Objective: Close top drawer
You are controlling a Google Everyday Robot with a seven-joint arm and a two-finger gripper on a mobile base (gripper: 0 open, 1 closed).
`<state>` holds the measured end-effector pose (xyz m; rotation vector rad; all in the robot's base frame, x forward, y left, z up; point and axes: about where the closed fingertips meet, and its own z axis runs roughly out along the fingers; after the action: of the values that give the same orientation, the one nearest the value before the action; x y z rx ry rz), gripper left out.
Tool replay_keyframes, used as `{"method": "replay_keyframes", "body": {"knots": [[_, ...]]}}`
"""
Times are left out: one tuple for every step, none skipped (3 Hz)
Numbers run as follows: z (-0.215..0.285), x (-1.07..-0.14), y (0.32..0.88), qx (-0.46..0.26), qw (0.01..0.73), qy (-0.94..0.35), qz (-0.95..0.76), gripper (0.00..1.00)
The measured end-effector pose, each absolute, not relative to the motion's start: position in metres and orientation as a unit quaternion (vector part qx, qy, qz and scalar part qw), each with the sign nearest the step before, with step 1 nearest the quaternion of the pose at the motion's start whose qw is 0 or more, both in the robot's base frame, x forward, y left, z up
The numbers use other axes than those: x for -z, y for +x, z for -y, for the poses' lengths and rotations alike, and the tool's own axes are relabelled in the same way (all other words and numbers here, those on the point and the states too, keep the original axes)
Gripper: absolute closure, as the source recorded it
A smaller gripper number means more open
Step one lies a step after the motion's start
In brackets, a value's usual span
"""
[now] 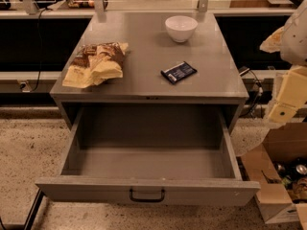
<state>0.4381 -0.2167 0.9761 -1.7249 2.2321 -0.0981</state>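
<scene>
The top drawer point(146, 189) is a wide grey metal drawer, pulled far out of its cabinet point(144, 92) toward the camera. Its inside is empty. A small dark bail handle point(147, 195) sits in the middle of its flat front. My arm comes in at the right edge of the camera view, and its pale gripper point(283, 110) hangs to the right of the cabinet, well above the drawer's back right corner and apart from the drawer.
On the cabinet top are a white bowl point(181, 28), a crumpled yellow-brown snack bag point(96, 63) and a dark blue packet point(178, 72). An open cardboard box point(271, 190) with cans stands on the speckled floor just right of the drawer front.
</scene>
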Motion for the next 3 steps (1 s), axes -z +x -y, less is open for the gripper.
{"method": "replay_keyframes", "body": {"knots": [[0.217,-0.976,0.438,0.034,0.159,-0.603,-0.781,0.00],[0.215,-0.969,0.442,0.026,0.158,-0.604,-0.780,0.00],[0.208,-0.954,0.439,0.024,0.163,-0.602,-0.781,0.00]]}}
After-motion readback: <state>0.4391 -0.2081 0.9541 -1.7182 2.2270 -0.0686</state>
